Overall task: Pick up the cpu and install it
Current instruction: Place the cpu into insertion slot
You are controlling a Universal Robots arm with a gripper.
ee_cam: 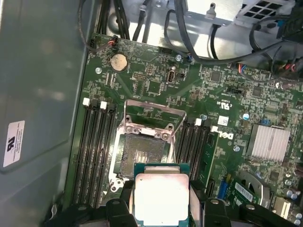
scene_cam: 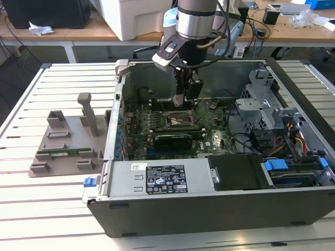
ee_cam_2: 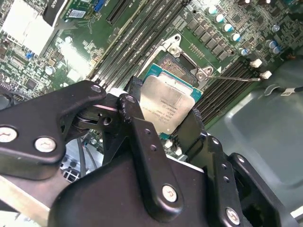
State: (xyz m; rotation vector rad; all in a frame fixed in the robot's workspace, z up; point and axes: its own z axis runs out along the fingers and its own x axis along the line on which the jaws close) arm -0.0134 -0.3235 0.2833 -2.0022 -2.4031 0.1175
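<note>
Centrally, the gripper (scene_cam: 183, 102) reaches down into the open computer case (scene_cam: 209, 209) and is clenched on the cpu (ee_cam_2: 173, 105), its fingers (ee_cam_2: 137, 127) pressing two opposite edges of the chip, silver top facing the wrist. In both wrist views the cpu hangs over the motherboard (ee_cam: 156, 85), partly covering the open socket (ee_cam: 142, 153), whose metal frame is swung back between rows of memory slots (ee_cam: 92, 151). A grey holder tray (scene_cam: 63, 146) lies on the slatted table (scene_cam: 31, 209) outside the case, at the exterior view's left.
</note>
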